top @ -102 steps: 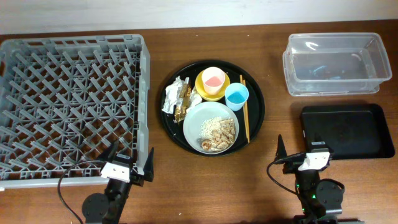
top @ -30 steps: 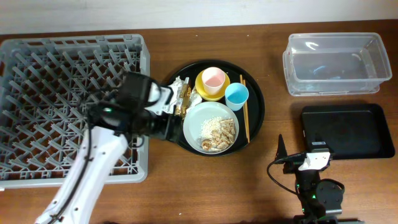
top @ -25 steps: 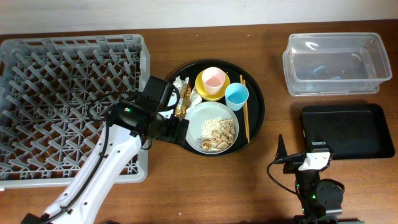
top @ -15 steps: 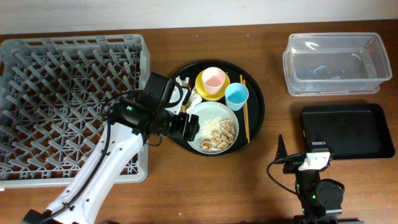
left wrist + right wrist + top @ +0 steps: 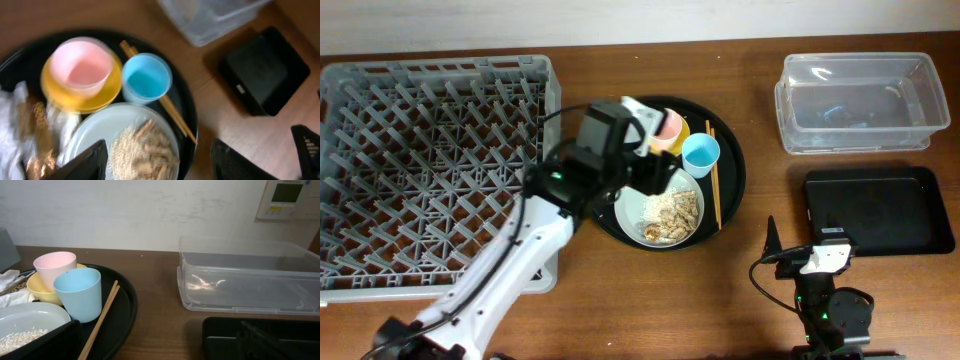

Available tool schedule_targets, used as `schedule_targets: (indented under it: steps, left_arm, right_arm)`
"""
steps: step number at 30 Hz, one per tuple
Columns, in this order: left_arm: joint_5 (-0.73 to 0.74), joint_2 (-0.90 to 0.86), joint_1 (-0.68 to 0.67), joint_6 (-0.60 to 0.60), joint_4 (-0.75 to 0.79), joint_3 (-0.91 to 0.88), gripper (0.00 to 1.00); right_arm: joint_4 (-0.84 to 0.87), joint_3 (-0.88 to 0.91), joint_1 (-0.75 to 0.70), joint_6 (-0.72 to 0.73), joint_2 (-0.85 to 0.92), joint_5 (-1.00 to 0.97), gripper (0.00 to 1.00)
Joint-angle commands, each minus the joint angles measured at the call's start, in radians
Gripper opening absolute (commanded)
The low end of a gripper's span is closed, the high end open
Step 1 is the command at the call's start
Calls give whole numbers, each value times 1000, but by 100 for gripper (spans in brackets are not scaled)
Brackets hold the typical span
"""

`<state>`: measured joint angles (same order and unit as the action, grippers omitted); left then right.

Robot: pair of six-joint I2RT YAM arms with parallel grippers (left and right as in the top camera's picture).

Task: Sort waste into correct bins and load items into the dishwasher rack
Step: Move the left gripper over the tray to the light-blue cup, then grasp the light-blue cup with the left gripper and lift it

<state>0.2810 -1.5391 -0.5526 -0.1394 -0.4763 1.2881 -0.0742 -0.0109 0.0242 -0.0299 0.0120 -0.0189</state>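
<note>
My left gripper (image 5: 655, 172) is open and empty, hovering over the pale plate (image 5: 665, 208) of rice and fried pieces (image 5: 145, 150). In its wrist view its fingers (image 5: 160, 165) straddle the plate (image 5: 95, 132). Beyond them are the pink cup (image 5: 82, 60) in the yellow bowl (image 5: 107, 92), the blue cup (image 5: 146, 77), the chopsticks (image 5: 167, 105) and the wrappers (image 5: 20, 130). In the overhead view the arm hides the wrappers and part of the pink cup (image 5: 670, 125). The blue cup (image 5: 701, 153) and chopsticks (image 5: 713, 185) show. My right gripper (image 5: 810, 258) is open and empty at the front edge.
The grey rack (image 5: 430, 160) fills the left side. The round black tray (image 5: 732, 170) holds the dishes. The clear tub (image 5: 860, 100) stands at the back right and the shallow black tray (image 5: 880, 210) in front of it, close to my right gripper (image 5: 160, 347).
My left arm has risen a little from over the rack's front right corner and moved right over the round tray and the plate. The right arm has not moved.
</note>
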Motion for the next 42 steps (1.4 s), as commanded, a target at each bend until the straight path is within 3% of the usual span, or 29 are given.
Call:
schedule_targets:
  steps: [1, 7, 11, 13, 16, 20, 36, 37, 42]
  left_arm:
    - [-21, -77, -73, 156, 94, 15, 66]
    - [-110, -247, -152, 155, 299, 15, 63]
    - [-219, -298, -167, 155, 368, 15, 62]
    - [-278, -312, -167, 155, 375, 15, 57]
    - [-278, -333, -170, 158, 380, 15, 57]
    - [-278, -361, -192, 269, 384, 15, 57]
    - [-278, -492, -213, 270, 513, 15, 58]
    - [-278, -492, -213, 269, 515, 15, 57]
    - [-278, -492, -213, 269, 521, 16, 33]
  right_arm:
    - [-6, 5, 8, -4, -6, -13, 98]
    - [-6, 5, 8, -4, -6, -13, 98]
    - [-6, 5, 8, -4, -6, -13, 98]
    - [-6, 5, 8, -4, -6, -13, 98]
    - [-6, 5, 8, -4, -6, -13, 98]
    - [-6, 5, 8, -4, -6, -13, 98]
    - [-6, 5, 8, -4, -6, -13, 98]
    - [-6, 5, 8, -4, -6, -13, 98]
    - [-6, 5, 8, -4, -6, -13, 98]
